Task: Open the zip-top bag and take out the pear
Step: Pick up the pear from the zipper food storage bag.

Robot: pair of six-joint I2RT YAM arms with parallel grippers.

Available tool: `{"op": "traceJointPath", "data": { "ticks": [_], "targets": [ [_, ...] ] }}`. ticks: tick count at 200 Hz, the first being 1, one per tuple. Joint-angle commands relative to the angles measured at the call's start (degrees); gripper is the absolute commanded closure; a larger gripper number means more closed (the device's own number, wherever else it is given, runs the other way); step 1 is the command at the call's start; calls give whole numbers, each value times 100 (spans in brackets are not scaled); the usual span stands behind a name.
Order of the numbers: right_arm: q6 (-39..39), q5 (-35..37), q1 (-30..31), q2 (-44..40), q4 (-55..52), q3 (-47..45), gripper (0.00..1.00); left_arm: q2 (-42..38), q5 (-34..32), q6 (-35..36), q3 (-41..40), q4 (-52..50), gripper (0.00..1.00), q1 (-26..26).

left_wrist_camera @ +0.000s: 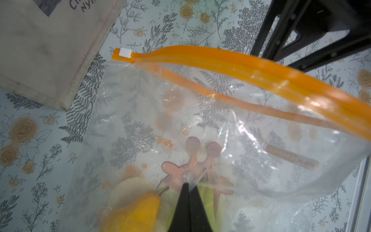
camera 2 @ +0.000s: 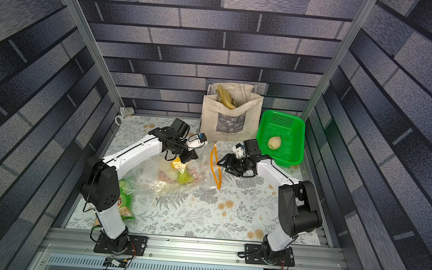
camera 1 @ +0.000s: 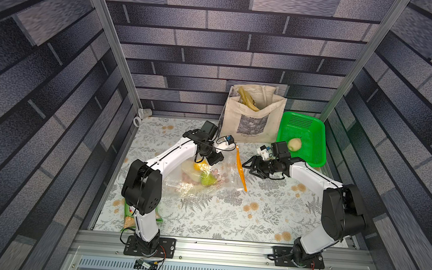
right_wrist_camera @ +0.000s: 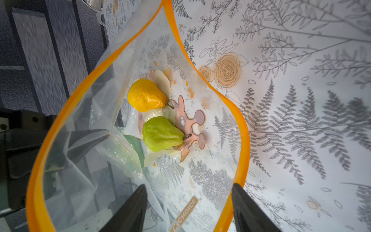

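The clear zip-top bag (camera 1: 221, 183) (camera 2: 153, 180) lies mid-table with its orange zip strip (camera 1: 241, 169) (right_wrist_camera: 244, 128) parted into a wide mouth. Inside lie a yellow pear (right_wrist_camera: 145, 95) (left_wrist_camera: 136, 211) and a green pear (right_wrist_camera: 160, 133) (camera 1: 207, 181). My left gripper (left_wrist_camera: 187, 185) (camera 1: 212, 161) is shut on a pinch of the bag's upper film, holding it lifted. My right gripper (right_wrist_camera: 189, 185) (camera 1: 249, 167) stands open at the bag's mouth. One of its fingers is beside the lower orange edge and the other is by the film.
A pale pear (camera 1: 294, 144) rests in the green basket (camera 1: 312, 130) at the back right. A beige tote bag (camera 1: 253, 120) stands against the back wall. A green crisp packet (camera 2: 124, 202) lies by the left arm's base. A white mug (camera 1: 137, 120) sits in the back left corner.
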Motion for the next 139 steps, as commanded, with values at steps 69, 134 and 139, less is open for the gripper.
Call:
{"op": "traceJointPath", "data": {
  "ticks": [69,134,139],
  "targets": [
    [712,-270,944,1082,1460,418,11,-370,105,19,18,-24,100,-34],
    [521,76,1416,1364,2421,221,6,-329,211,-60,131,35,100,-16],
    [474,110,1443,1389,2531,29,6,-334,220,-60,132,44,100,-16]
  ]
}}
